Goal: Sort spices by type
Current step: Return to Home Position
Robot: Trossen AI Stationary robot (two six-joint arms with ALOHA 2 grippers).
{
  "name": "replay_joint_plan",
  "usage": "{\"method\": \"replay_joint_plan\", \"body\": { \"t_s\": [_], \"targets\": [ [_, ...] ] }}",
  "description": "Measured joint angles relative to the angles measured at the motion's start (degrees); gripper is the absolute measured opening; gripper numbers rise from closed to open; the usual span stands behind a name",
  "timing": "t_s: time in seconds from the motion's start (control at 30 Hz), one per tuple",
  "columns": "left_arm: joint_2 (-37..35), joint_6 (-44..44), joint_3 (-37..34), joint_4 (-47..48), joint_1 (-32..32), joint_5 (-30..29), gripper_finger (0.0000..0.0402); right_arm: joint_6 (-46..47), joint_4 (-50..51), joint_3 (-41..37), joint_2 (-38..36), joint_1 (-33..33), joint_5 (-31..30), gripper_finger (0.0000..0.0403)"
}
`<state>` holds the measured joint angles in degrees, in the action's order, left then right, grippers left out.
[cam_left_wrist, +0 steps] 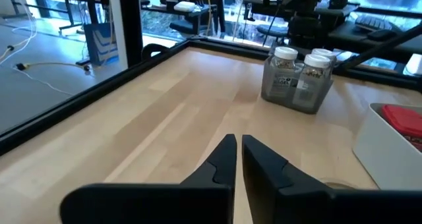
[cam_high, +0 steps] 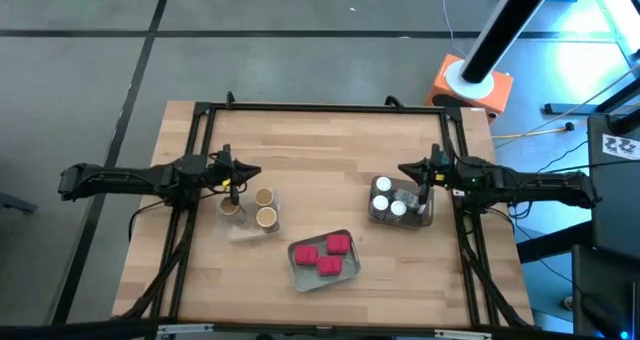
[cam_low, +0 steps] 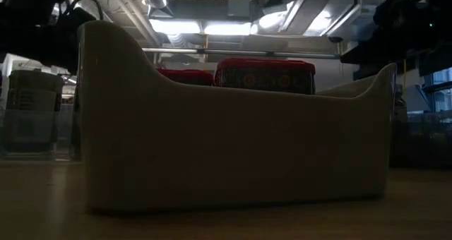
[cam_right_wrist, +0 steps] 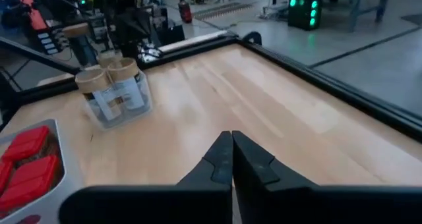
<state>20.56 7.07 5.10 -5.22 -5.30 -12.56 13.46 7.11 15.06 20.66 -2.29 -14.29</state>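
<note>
Three cork-topped cylinders [cam_high: 262,207] stand in a clear tray [cam_high: 243,232] at the table's left, also in the right wrist view [cam_right_wrist: 112,79]. Three clear jars with white lids [cam_high: 388,200] stand in a clear tray at the right [cam_left_wrist: 300,69]. Three red-pink packets [cam_high: 326,255] lie in a white tray [cam_high: 300,274] near the front edge, and peek over its rim in the low view [cam_low: 265,74]. My left gripper [cam_high: 240,177] [cam_left_wrist: 239,151] hovers shut beside the cork tray's far side. My right gripper [cam_high: 418,177] [cam_right_wrist: 231,151] hovers shut at the jar tray's far side.
A black frame [cam_high: 320,107] runs along the table's edges. Bare wood [cam_high: 320,170] lies between the two grippers and across the far half of the table. The white tray's wall [cam_low: 233,148] blocks most of the low view. An orange and white object [cam_high: 470,85] stands beyond the far right corner.
</note>
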Motion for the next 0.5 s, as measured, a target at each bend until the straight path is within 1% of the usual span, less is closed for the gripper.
{"method": "replay_joint_plan", "body": {
  "t_s": [0.17,0.27,0.33,0.43,0.5],
  "targets": [
    [-4.7,-0.1,-2.8,0.1,0.0,0.0,0.0006,1.2,-1.0,-1.5,0.0,5.4,-7.0,0.0005],
    [-7.1,-0.1,-4.2,0.1,0.0,0.0,0.0006,1.2,-0.9,-2.2,0.0,8.4,-8.6,0.0005],
    [-8.5,0.0,-4.5,1.2,0.0,0.0,0.0006,-0.1,-0.9,-2.8,-0.2,10.3,-8.2,0.0006],
    [-9.9,0.0,-4.5,2.6,0.0,0.0,0.0005,-3.1,-0.7,-4.2,-1.6,12.1,-4.3,0.0006],
    [-10.6,-0.3,-4.5,2.7,0.0,0.0,0.0005,-3.7,-0.4,-5.2,-3.1,12.0,-1.9,0.0006]
  ]
}}
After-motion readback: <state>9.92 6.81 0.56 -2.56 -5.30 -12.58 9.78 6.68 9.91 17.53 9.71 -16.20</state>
